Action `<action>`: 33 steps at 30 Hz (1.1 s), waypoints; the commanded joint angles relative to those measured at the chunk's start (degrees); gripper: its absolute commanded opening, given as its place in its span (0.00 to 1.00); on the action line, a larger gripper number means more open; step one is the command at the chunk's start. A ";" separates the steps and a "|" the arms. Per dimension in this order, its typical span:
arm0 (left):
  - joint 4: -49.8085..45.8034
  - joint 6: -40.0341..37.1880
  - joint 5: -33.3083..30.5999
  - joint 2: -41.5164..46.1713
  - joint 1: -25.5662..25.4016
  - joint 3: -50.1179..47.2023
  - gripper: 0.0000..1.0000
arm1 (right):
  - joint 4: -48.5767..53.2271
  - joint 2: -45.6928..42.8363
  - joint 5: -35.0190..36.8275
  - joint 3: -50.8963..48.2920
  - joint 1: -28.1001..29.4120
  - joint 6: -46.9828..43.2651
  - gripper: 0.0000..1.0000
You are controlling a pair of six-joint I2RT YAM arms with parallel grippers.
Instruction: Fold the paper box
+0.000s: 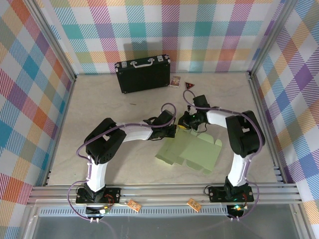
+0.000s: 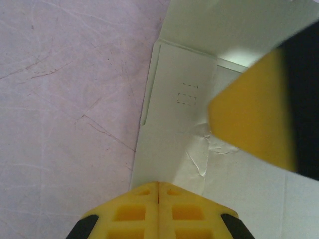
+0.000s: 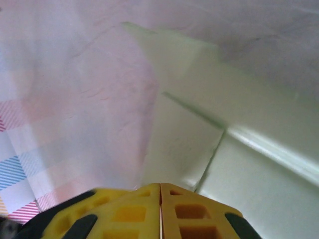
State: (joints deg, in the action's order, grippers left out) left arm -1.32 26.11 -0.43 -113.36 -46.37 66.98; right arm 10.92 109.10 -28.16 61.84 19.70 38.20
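The paper box (image 1: 192, 152) is a pale green, flat, creased cut-out lying on the table between the two arms. My left gripper (image 1: 175, 130) is at its far left corner. In the left wrist view its jaws (image 2: 158, 185) are shut, with the tips resting over the wrinkled card (image 2: 179, 74). My right gripper (image 1: 185, 121) stands just beyond, and one of its yellow fingers (image 2: 249, 119) shows over the card. In the right wrist view the jaws (image 3: 160, 185) are closing on the edge of a flap of the paper box (image 3: 189, 139).
A black hard case (image 1: 143, 73) with a metal handle stands at the back of the table. A small card (image 1: 175, 81) and a red triangle (image 1: 189, 85) lie beside it. Checked walls and metal rails (image 1: 149, 191) bound the table.
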 commanded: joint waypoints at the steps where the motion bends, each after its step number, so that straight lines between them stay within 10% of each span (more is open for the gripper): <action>1: -10.98 0.29 2.28 -2.75 -1.00 -3.35 0.00 | 1.52 3.47 -2.04 0.99 0.25 0.08 0.09; 18: -9.62 1.33 7.73 12.25 -1.11 -9.74 0.00 | 6.74 8.24 6.48 0.30 0.42 -2.92 0.03; 33: -5.87 4.40 4.47 5.33 -2.78 -18.54 0.00 | 5.31 4.60 6.19 -1.42 0.54 -3.29 0.04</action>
State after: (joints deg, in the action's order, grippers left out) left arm -0.19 29.82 6.85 -103.11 -48.25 52.88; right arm 11.07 112.55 -28.73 63.81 19.94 35.53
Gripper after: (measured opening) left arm 0.048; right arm 0.059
